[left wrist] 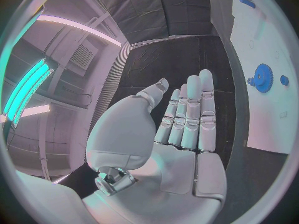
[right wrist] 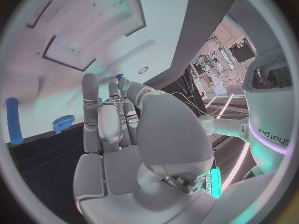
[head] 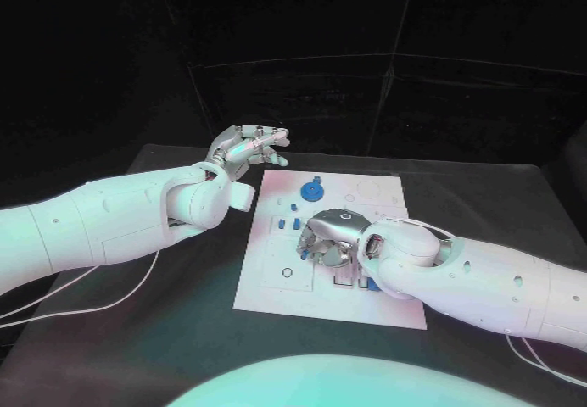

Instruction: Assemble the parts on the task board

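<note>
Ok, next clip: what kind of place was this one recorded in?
Most likely a robotics lab test cell. A white task board with small blue parts, among them a blue gear, lies on a black table closed in by dark backdrop panels. The right wrist view shows cluttered equipment racks beyond.

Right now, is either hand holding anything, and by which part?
Left hand: part open, fingers bent, holds nothing. Right hand is over the board; a small blue piece shows at its fingertips, but a hold can't be confirmed.

Glossy white arms, silver jointed left hand point(head: 248, 147), thin white cables.
</note>
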### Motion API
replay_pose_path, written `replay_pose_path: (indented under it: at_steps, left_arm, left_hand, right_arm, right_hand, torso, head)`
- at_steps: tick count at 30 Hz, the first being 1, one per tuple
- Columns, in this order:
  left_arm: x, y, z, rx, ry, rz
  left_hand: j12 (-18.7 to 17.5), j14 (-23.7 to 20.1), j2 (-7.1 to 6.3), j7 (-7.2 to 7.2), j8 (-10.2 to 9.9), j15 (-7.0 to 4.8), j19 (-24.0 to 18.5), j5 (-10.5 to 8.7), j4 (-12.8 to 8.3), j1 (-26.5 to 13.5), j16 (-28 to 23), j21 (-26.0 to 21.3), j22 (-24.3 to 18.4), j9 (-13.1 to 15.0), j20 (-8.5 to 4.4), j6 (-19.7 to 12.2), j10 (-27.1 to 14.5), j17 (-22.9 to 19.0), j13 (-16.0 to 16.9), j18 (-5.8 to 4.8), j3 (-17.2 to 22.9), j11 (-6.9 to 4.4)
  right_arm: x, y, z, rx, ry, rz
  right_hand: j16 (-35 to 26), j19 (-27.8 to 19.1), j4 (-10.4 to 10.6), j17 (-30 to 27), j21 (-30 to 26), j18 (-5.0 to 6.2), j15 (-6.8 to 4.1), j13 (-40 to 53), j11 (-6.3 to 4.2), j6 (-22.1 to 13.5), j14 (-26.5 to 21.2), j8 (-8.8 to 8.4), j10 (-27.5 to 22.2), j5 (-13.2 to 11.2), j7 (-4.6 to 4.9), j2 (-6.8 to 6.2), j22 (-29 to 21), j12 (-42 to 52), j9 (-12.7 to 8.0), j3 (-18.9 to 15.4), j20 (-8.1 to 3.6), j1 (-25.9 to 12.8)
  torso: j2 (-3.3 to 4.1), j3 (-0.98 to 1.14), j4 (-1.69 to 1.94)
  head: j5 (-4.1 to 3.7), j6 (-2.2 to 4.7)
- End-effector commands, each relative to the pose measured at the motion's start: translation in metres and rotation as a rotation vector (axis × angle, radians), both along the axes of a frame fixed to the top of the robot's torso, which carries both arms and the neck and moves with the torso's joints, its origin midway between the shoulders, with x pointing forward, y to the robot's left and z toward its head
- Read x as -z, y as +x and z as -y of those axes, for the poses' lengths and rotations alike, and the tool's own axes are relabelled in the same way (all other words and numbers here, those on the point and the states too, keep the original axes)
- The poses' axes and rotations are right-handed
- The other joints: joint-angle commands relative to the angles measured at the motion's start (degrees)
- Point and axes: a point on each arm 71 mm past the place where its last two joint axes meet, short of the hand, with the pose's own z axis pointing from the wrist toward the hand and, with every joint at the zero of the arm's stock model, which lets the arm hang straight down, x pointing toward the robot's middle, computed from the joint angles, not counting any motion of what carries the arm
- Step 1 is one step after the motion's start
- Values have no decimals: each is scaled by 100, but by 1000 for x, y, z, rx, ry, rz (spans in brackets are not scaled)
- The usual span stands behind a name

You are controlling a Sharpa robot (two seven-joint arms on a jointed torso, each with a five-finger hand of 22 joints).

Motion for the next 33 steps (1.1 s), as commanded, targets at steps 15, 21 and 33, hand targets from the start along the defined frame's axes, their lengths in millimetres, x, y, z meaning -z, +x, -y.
replay_pose_path:
  at_steps: [15, 21, 33]
  left_arm:
    - [-2, 0, 1, 16, -1, 9]
    - [-2, 0, 0, 14, 0, 11]
    - [-2, 1, 0, 14, 2, 6]
  left_hand:
    - [41, -42, 17, 6, 34, -4, -18, 10, -36, 57, 29, -35, -7, 10, 31, -29, -41, -7, 6, 25, -18, -15]
    - [41, -42, 17, 6, 34, -4, -18, 10, -36, 57, 29, -35, -7, 10, 31, -29, -41, -7, 6, 25, -18, -15]
    - [49, -44, 20, 6, 39, -5, -17, 11, -42, 68, 32, -36, -9, 11, 30, -30, -44, -10, 7, 26, -18, -16]
  right_arm:
    - [3, 0, -2, -8, -40, -14]
    - [4, 1, -2, -2, -49, -19]
    - [4, 2, -4, 9, -30, -27]
  right_hand:
    - [24, -8, 5, 0, 21, 52, -21, -4, 14, -3, 166, -2, -20, 9, 18, -34, -32, -54, -3, -5, 9, -166]
    - [51, -31, 42, 22, -8, 53, 19, -14, 62, -140, 166, -21, -183, 53, 51, -124, -71, -146, -16, -78, 43, -348]
    - [87, -71, 19, 44, -80, 66, 124, -8, 186, -456, 145, -29, -650, 90, 157, -252, -175, -298, -28, -206, 132, -487]
  torso:
    - [1, 0, 1]
    - [-1, 0, 4]
    - [-5, -1, 2]
  head:
    - [9, -24]
    - [5, -20]
    - [4, -10]
